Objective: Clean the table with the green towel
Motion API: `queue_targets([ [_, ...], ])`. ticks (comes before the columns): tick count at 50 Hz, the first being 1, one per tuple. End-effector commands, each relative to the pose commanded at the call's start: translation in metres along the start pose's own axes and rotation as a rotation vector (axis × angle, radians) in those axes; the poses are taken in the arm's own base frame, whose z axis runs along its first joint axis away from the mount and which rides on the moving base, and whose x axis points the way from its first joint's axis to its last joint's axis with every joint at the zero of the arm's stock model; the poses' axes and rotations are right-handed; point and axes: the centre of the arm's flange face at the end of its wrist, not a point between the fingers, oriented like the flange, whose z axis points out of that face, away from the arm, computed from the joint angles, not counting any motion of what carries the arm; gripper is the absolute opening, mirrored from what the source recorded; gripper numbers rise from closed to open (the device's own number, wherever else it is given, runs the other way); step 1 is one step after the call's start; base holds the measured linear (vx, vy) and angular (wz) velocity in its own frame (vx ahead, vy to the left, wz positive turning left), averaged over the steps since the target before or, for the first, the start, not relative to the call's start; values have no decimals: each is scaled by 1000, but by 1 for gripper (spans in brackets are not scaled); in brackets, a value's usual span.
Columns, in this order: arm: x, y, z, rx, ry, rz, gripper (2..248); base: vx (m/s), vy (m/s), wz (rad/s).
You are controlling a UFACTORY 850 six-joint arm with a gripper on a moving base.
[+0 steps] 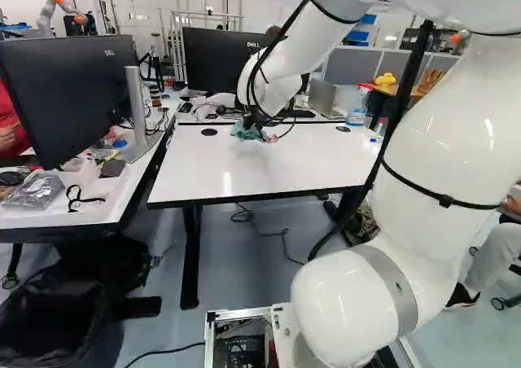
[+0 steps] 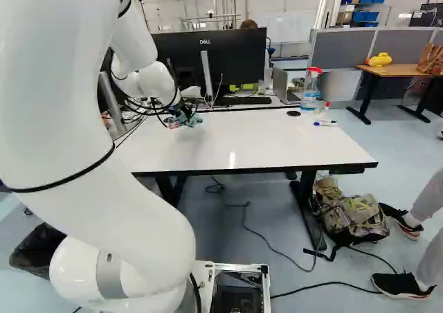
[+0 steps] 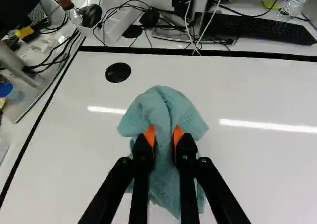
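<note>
Green towel (image 3: pixel 166 102), one, bunched, clamped between the gripper's (image 3: pixel 164 134) two fingers, upper middle of the left base view, at the table's (image 2: pixel 242 143) far side. Likely faults: missed strips, from the wadded cloth; a toppled spray bottle (image 2: pixel 311 90), upper right of the right base view, from an overlong sweep. White arm (image 1: pixel 444 132), one, arched forward, wrist angled down.

Reads "DELL" in small pale letters on large black flat monitor (image 1: pixel 57 99), near upper right corner, at left of left base view. Reads "DELL" again on wide black flat monitor (image 2: pixel 239 57) beyond white rectangular desk (image 2: pixel 277 143), just above slim grey metal stand (image 2: pixel 207 74). Too small to read on label of clear plastic spray bottle with red-and-white head (image 2: pixel 311 84).
</note>
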Motion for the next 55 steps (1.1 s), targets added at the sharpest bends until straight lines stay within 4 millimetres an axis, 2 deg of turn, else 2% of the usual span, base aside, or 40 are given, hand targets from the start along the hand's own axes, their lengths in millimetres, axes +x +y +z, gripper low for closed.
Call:
queue_targets([
  [55,-6,-91,-3,134,-5,-128,61,0,0,0],
])
